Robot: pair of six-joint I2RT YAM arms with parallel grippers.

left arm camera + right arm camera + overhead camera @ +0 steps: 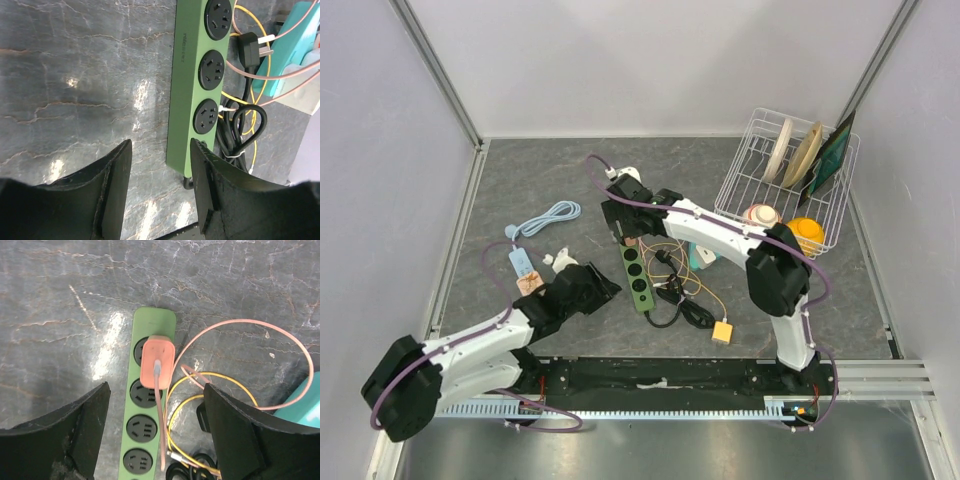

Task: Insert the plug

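Note:
A green power strip (638, 275) lies mid-table, seen lengthwise in the right wrist view (134, 410) and the left wrist view (186, 100). A pink plug (156, 362) sits in the strip's far-end socket (631, 243), its pink cord (280, 332) looping off to the right. My right gripper (157, 425) hovers above that plug, open, holding nothing. My left gripper (160, 190) is open at the strip's near end; its right finger (212, 190) overlaps the strip's corner, and the left finger (112, 190) stands apart over bare table.
Right of the strip lie a tangle of yellow wire (705, 290), black cord (685, 312), a black plug (248, 45) and a teal box (295, 45). A white dish rack (745, 190) stands back right. A blue cable (545, 220) and adapter (523, 262) lie left.

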